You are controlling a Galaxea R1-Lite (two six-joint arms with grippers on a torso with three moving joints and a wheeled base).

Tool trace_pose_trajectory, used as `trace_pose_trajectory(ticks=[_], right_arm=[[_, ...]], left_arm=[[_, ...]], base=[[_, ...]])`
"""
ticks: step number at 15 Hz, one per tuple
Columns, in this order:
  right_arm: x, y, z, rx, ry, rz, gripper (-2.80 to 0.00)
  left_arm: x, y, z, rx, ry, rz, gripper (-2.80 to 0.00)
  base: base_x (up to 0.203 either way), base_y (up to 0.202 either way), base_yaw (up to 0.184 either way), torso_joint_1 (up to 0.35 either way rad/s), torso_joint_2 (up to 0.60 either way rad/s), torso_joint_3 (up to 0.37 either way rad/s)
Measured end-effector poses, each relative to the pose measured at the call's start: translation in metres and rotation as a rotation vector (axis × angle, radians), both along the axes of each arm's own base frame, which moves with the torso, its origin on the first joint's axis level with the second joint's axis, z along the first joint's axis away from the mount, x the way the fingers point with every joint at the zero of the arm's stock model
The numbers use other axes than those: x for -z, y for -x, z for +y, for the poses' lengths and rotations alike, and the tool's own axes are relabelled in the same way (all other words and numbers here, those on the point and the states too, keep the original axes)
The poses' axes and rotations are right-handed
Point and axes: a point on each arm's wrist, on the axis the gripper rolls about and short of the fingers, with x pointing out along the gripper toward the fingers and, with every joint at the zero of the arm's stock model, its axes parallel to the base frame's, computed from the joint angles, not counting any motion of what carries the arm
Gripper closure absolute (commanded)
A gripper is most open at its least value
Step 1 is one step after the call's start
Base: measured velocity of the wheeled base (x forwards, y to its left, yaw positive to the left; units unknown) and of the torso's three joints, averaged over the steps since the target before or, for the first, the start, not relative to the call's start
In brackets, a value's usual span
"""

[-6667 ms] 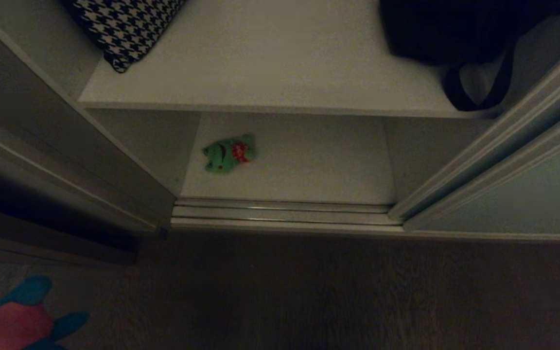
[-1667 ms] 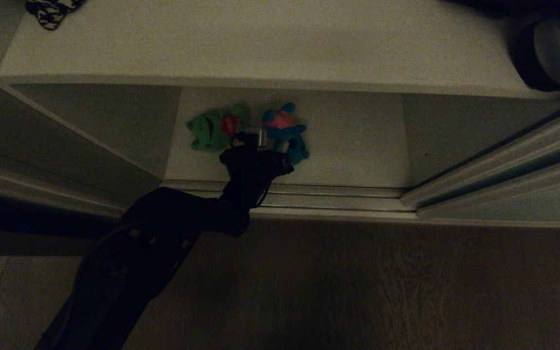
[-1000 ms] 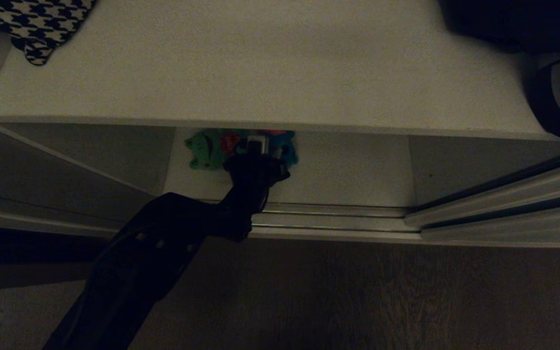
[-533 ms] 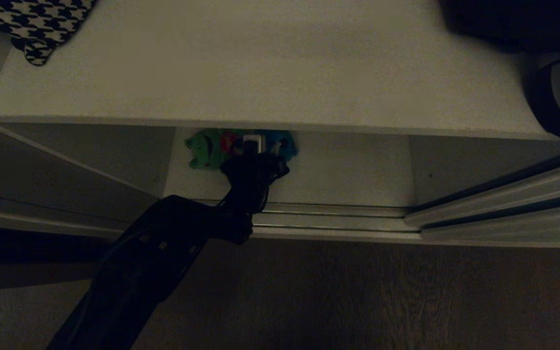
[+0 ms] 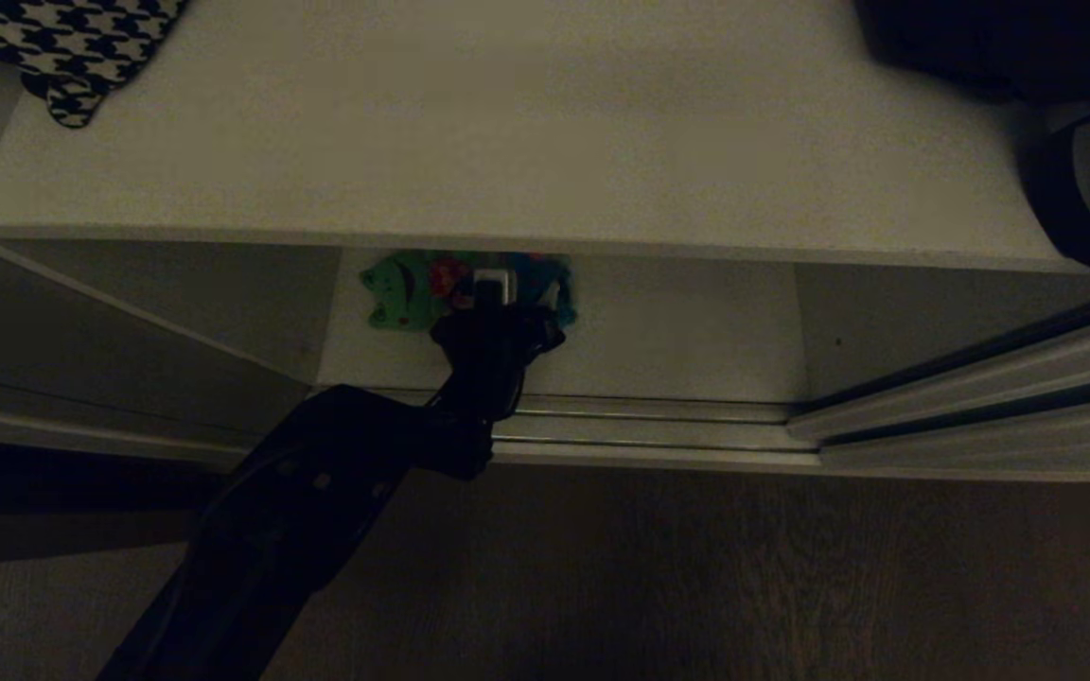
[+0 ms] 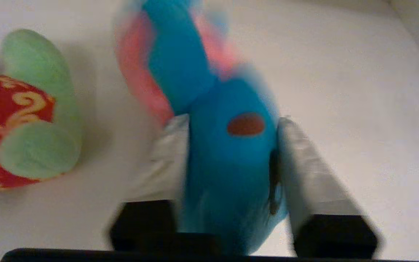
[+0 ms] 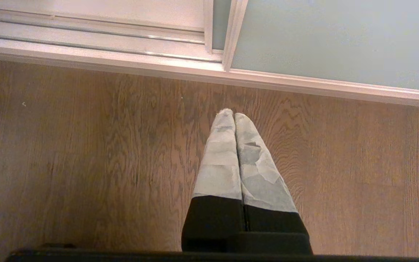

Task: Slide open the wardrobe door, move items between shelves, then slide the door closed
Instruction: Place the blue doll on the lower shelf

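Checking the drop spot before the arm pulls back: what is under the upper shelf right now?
On the lower shelf under the upper shelf lie the green toy and the blue toy, the left gripper astride the blue one. The board's front edge hides everything deeper in.

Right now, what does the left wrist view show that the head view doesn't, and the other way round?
Only the left wrist view shows the left gripper with a finger on each side of the blue plush toy, and the gold pattern on the green plush toy's red patch. Only the head view shows the upper shelf, the houndstooth bag, the black bag and the floor track. Both show the two toys side by side on the lower shelf.
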Motion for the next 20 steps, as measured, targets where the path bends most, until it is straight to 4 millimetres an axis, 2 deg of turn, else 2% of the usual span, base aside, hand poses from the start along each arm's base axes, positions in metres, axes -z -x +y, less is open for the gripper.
trace_pose_trajectory(ticks=[5,9,10,11,13,16,20], right_arm=[[0.000,0.000,0.000,0.000,0.001,0.000,0.00],[0.000,0.000,0.000,0.000,0.000,0.000,0.00],[0.000,0.000,0.000,0.000,0.000,-0.001,0.00],[0.000,0.000,0.000,0.000,0.000,0.000,0.00],[0.000,0.000,0.000,0.000,0.001,0.000,0.00],[0.000,0.000,0.000,0.000,0.000,0.000,0.00],[0.000,0.000,0.000,0.000,0.001,0.000,0.00]], left_arm=[[-0.002,0.001,0.000,0.005,0.022,-0.010,-2.80],[-0.027,0.007,0.004,-0.009,0.039,-0.058,-2.80],[-0.031,0.009,0.005,-0.013,0.027,-0.056,-1.56],[-0.034,0.011,0.007,-0.017,0.015,-0.049,0.00],[-0.038,0.017,0.012,-0.017,-0.014,-0.007,0.00],[-0.043,0.030,0.019,-0.011,-0.077,0.145,0.00],[-0.071,0.072,0.040,-0.009,-0.135,0.293,0.00]], base=[[0.000,0.000,0.000,0.000,0.00,0.000],[0.000,0.000,0.000,0.000,0.00,0.000],[0.000,0.000,0.000,0.000,0.00,0.000],[0.000,0.000,0.000,0.000,0.00,0.000],[0.000,0.000,0.000,0.000,0.00,0.000],[0.000,0.000,0.000,0.000,0.00,0.000],[0.000,0.000,0.000,0.000,0.00,0.000]])
